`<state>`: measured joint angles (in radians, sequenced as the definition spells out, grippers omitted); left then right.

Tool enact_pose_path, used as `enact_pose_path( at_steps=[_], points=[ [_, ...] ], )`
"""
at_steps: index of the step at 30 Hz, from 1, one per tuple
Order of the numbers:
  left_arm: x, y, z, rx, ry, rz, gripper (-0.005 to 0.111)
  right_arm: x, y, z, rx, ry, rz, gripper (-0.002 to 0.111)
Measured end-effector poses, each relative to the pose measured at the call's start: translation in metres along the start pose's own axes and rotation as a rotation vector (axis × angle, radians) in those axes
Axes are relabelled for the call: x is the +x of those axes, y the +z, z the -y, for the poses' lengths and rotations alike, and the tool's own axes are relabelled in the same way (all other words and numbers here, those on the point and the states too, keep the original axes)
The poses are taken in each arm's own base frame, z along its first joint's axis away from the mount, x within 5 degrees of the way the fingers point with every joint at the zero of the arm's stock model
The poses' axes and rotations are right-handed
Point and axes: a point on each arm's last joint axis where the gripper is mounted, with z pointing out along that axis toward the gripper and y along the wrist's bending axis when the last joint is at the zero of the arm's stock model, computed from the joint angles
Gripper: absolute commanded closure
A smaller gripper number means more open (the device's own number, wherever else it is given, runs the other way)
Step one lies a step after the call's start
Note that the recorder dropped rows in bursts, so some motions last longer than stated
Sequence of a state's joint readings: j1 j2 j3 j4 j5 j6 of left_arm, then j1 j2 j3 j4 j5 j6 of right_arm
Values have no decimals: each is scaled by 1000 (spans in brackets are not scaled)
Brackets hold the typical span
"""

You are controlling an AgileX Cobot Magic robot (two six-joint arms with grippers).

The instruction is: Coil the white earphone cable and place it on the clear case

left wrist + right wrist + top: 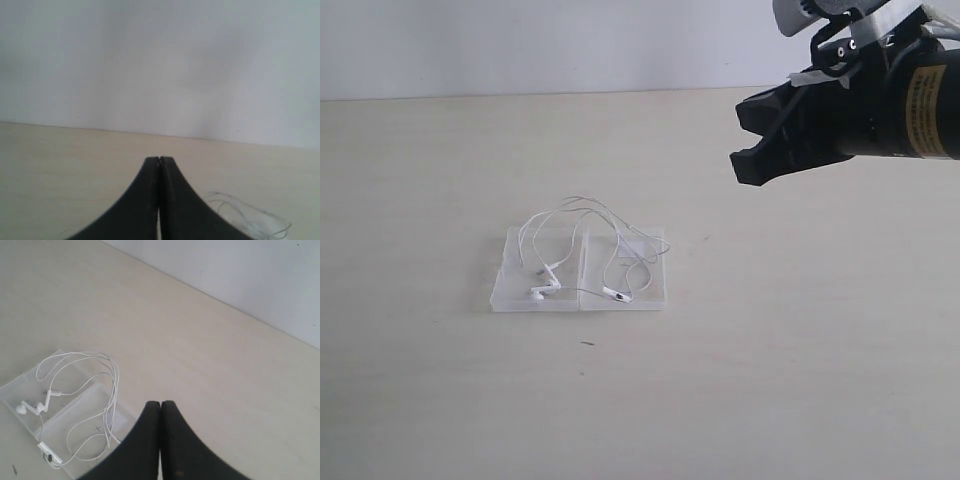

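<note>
The clear case (512,296) lies open and flat on the table, its two square halves side by side. The white earphone cable (582,205) rests on it in loose loops, some arching past the far edge. Two earbuds (542,290) lie near the front rim. My right gripper (748,160) hangs high at the back right, well away from the case, and is shut on nothing. In the right wrist view the gripper (160,404) is closed, with the cable (107,375) and case (85,402) beside it. My left gripper (159,160) is shut and empty; a bit of cable (235,202) shows nearby.
The case stands on a pale beige table (800,340) that ends at a plain white wall (520,45) behind. A small dark speck (588,344) lies in front of the case. The left arm is outside the exterior view.
</note>
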<state>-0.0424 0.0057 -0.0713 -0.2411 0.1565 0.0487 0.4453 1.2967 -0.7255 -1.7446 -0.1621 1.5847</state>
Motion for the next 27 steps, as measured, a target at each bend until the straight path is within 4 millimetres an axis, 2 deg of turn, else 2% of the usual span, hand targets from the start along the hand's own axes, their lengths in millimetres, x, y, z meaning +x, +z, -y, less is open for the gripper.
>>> enact_pose_path(
  at_steps=[4, 9, 16, 22, 27],
  points=[
    [17, 3, -5, -24, 23, -19, 107, 0, 0, 0, 0, 0, 0, 108],
    [17, 3, -6, -33, 18, -6, 107, 0, 0, 0, 0, 0, 0, 108],
    [22, 3, -10, -65, 182, -68, 107, 0, 0, 0, 0, 0, 0, 108],
    [24, 3, -11, -76, 171, -85, 107, 0, 0, 0, 0, 0, 0, 108],
    [31, 2, -14, -108, 130, -168, 107, 0, 0, 0, 0, 0, 0, 108]
  ],
)
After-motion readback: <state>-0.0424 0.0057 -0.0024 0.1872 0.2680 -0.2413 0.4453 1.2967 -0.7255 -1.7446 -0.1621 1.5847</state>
